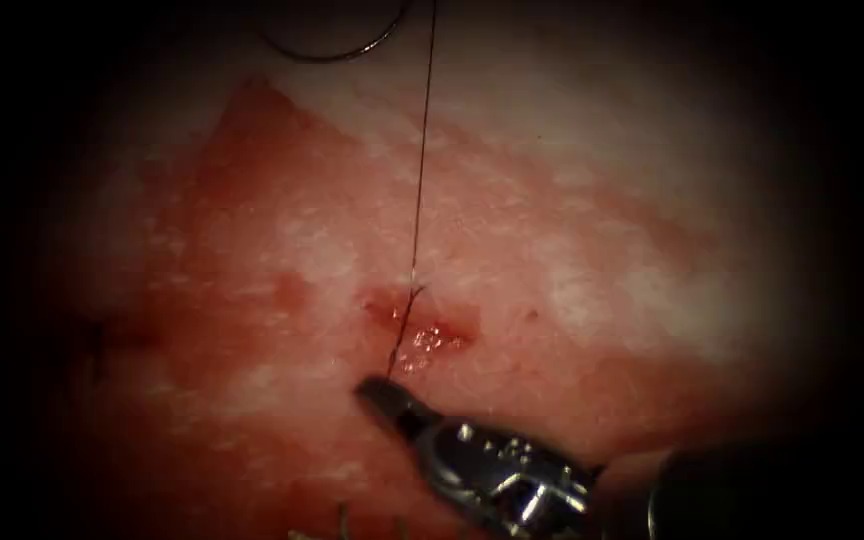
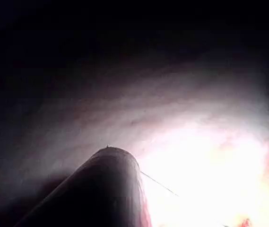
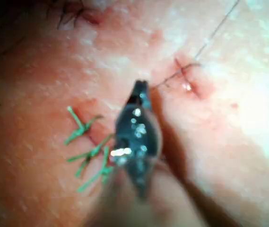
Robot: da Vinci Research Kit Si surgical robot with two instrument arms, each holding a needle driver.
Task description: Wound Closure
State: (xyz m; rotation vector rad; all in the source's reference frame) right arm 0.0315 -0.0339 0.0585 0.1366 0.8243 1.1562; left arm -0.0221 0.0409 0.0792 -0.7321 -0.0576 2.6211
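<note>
The tissue point(image 1: 572, 230) has a short cut point(image 1: 422, 325) wet with red fluid. A dark thread point(image 1: 419, 180) rises taut from the cut to the picture's top edge. A short length of it runs down from the cut to my right tool point(image 1: 377, 390), whose jaws are shut on it just below the cut; the right wrist view shows the same grip point(image 3: 141, 87). The curved needle point(image 1: 332, 55) lies at the top, outside the tissue, with no tool on it. My left tool's shaft point(image 2: 110, 189) shows with a thread point(image 2: 160, 183) running beside it.
Green cut ends of thread point(image 3: 87, 146) stick up from the tissue beside my right tool, and they also show at the endoscope's lower edge as dull thread ends point(image 1: 342, 520). Dark stitch ends point(image 3: 73, 16) sit farther off.
</note>
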